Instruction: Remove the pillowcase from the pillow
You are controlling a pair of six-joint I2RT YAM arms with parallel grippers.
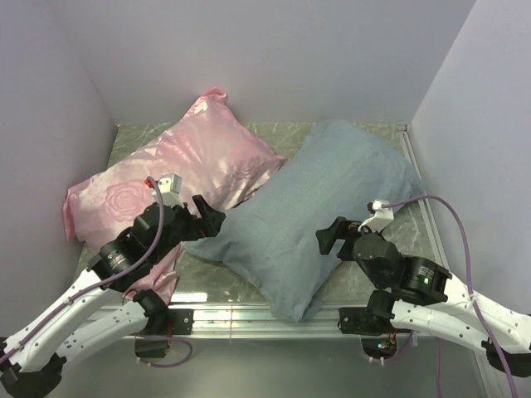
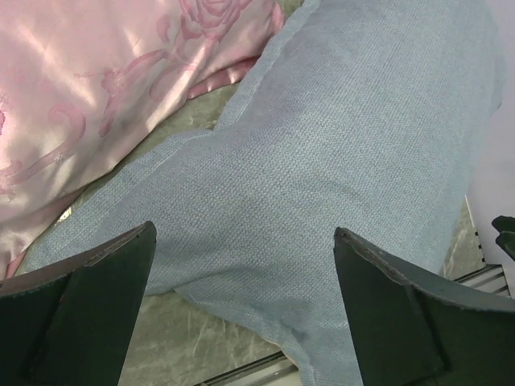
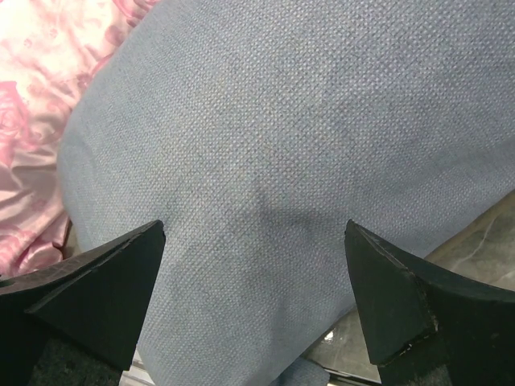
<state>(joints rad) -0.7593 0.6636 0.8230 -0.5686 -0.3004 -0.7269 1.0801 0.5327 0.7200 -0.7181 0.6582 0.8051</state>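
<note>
Blue-grey pillowcase (image 1: 307, 211) lies diag. across the tabletop (image 1: 209, 279), one end up in the far right corner & the other at the near edge, about mid-table. It's plump and filled out. The pillow inside is hidden by the fabric, and I can't make out the mouth from here. Its left side touches the shiny pink rose-pattern cushion (image 1: 178, 170), which takes up the left half w/ one corner poking up against the back wall.

Left arm (image 1: 124, 249) reaches in over the pink cushion. The left jaws sit right at the case's left edge, spread wide, w/ nothing between the dark fingers (image 2: 88, 297) except weave and a bit of marbled surface below. Can't tell if the tips touch the cloth.

Right arm (image 1: 415, 282) comes in from the near right. The right jaws are over the case's right flank, also released, fingers (image 3: 418, 297) wide apart w/ fabric filling the gap underneath.
</note>
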